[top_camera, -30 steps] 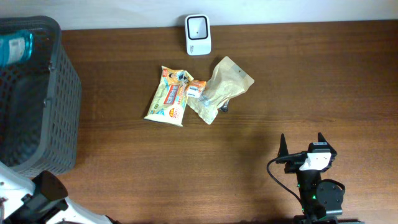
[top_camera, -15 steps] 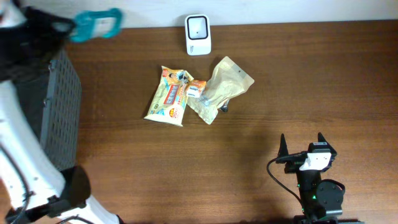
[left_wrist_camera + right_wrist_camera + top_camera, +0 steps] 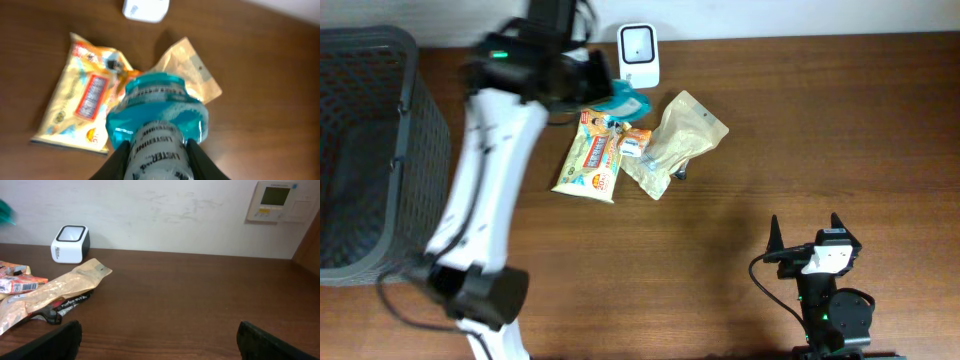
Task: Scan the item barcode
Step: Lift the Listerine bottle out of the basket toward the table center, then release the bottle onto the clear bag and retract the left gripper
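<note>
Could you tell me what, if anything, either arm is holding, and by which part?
The left gripper holds the bottle, its fingers clamped on the capped neck. The right gripper is open and empty.

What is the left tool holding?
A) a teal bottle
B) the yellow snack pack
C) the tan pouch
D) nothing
A: the teal bottle sits clamped in the left tool, as its wrist view shows.

Blurred mouthwash bottle (image 3: 157, 125), its near end cut off below, scanner (image 3: 146, 9) clipped by top edge, yellow snack pack at left
</note>
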Controlling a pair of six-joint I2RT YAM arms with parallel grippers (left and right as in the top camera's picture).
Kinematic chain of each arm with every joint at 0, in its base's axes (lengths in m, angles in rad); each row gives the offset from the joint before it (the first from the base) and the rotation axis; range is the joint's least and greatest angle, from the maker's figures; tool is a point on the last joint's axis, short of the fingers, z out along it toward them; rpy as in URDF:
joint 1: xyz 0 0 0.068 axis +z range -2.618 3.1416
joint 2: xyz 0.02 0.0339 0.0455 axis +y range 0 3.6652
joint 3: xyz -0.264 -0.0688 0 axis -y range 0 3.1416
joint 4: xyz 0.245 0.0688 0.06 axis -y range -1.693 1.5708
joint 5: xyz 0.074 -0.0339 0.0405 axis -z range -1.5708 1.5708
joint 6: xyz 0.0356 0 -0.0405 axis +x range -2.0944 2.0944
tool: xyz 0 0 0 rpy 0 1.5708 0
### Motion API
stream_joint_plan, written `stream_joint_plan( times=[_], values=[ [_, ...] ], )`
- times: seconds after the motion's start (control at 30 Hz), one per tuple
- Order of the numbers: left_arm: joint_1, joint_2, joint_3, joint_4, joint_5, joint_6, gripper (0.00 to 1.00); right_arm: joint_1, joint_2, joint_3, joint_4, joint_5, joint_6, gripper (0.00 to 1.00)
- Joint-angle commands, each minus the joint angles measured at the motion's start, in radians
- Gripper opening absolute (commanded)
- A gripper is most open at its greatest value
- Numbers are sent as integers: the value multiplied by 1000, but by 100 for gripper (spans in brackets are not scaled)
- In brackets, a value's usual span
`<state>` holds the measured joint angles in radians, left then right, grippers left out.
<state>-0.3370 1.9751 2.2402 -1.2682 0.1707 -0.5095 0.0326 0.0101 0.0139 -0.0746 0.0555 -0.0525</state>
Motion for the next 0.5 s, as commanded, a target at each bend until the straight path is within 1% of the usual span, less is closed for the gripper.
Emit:
stream_joint_plan(
  times=[0.0, 0.07, 0.13, 0.3, 0.37, 0.4, 0.47],
  values=[
    [-58, 67, -95, 123, -14, 6, 6, 5, -7, -8, -4, 1, 8, 98],
    [-79, 109, -120, 173, -15, 6, 5, 5, -7, -8, -4, 1, 8, 98],
    [-92, 143, -121, 190, -16, 6, 5, 5, -7, -8, -4, 1, 8, 99],
    [-113, 203, -121, 200, -56, 6, 9, 5, -7, -8, -4, 1, 8, 98],
    [-117, 212, -121, 194, -56, 6, 17, 5, -7, -8, -4, 1, 8, 99],
    [-118, 212, -121, 190, -56, 6, 26, 5, -7, -8, -4, 1, 8, 98],
    [-119, 209, -120, 179, -55, 6, 34, 5, -7, -8, -4, 1, 8, 98]
  ],
)
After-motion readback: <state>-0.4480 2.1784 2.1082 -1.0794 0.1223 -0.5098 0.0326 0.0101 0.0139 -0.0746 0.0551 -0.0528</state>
